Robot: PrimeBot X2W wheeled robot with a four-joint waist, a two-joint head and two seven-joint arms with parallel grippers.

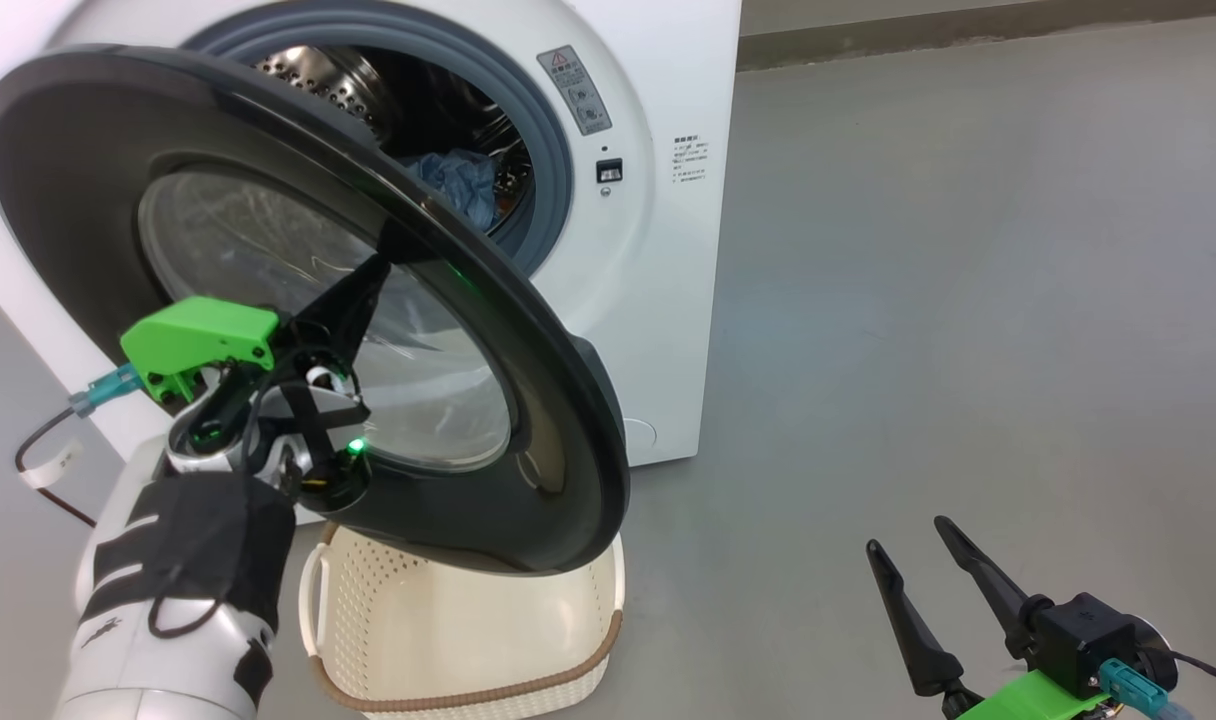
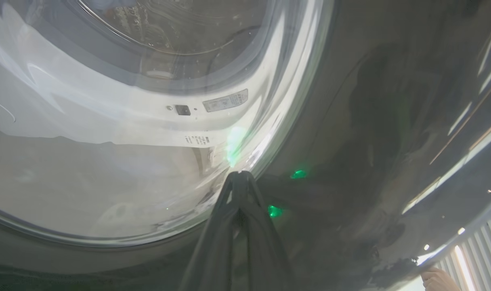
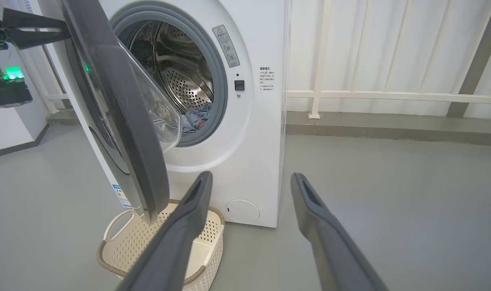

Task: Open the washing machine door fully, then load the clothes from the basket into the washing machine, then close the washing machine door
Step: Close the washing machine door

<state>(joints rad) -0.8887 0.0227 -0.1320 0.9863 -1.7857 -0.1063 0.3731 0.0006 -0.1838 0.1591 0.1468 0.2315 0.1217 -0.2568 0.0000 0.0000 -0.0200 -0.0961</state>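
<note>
The clothes (image 1: 463, 185) lie inside the drum of the washing machine (image 1: 658, 250), and the basket (image 1: 448, 640) in front of the machine looks empty. I judge the step in hand to be shutting the washing machine door (image 1: 68, 150), which stands about half open, swung out over the basket. Your left hand (image 1: 373, 280) is pinched shut on nothing, and its tips seem to rest on the door's outer face at the edge of the glass window. Push steadily toward the machine, preferably on the black ring (the glass looks slick), until the door seats. Your right hand (image 1: 908, 537) hangs wide open, well apart from the machine.
</note>
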